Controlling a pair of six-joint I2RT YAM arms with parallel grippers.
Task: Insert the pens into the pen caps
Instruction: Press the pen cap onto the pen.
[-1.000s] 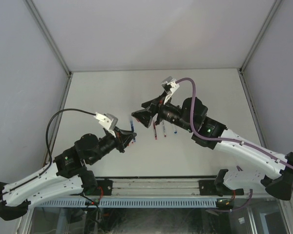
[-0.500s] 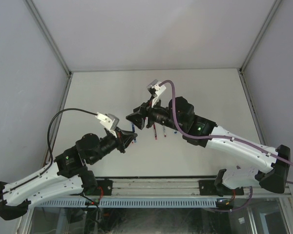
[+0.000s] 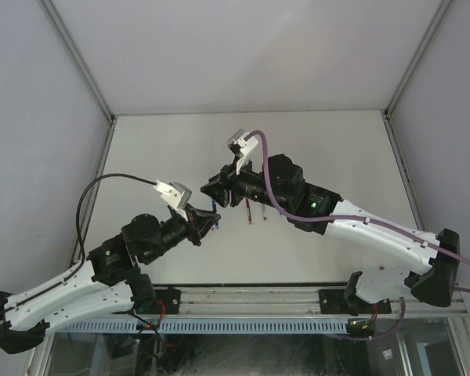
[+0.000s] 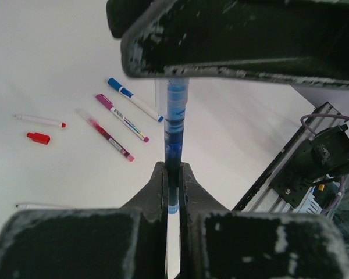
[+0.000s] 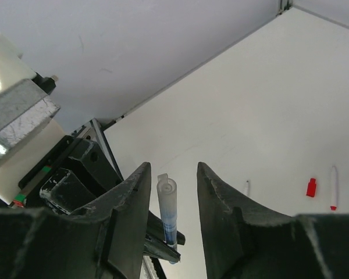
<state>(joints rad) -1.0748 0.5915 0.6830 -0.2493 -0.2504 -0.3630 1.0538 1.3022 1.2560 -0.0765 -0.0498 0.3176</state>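
My left gripper (image 3: 208, 221) is shut on a blue pen (image 4: 175, 128) near its lower end and holds it upright above the table. The pen's upper end wears a clear, pale cap (image 5: 167, 193). My right gripper (image 3: 214, 189) is open, its fingers on either side of that capped end without touching it, the left finger closer. In the left wrist view several other pens lie on the table: a blue one (image 4: 134, 99), a magenta one (image 4: 121, 118), a pink one (image 4: 104, 134) and a red-tipped one (image 4: 39, 120), with a loose red cap (image 4: 38, 138) beside it.
Two pens (image 3: 251, 211) lie on the white table below my right arm. The red cap (image 5: 311, 187) and the red-tipped pen (image 5: 334, 187) show far off in the right wrist view. Enclosure walls and the metal rail (image 3: 251, 301) bound the table.
My right arm has swung left and its open fingers have closed in around the top of the blue pen. My left gripper has held the pen almost still.
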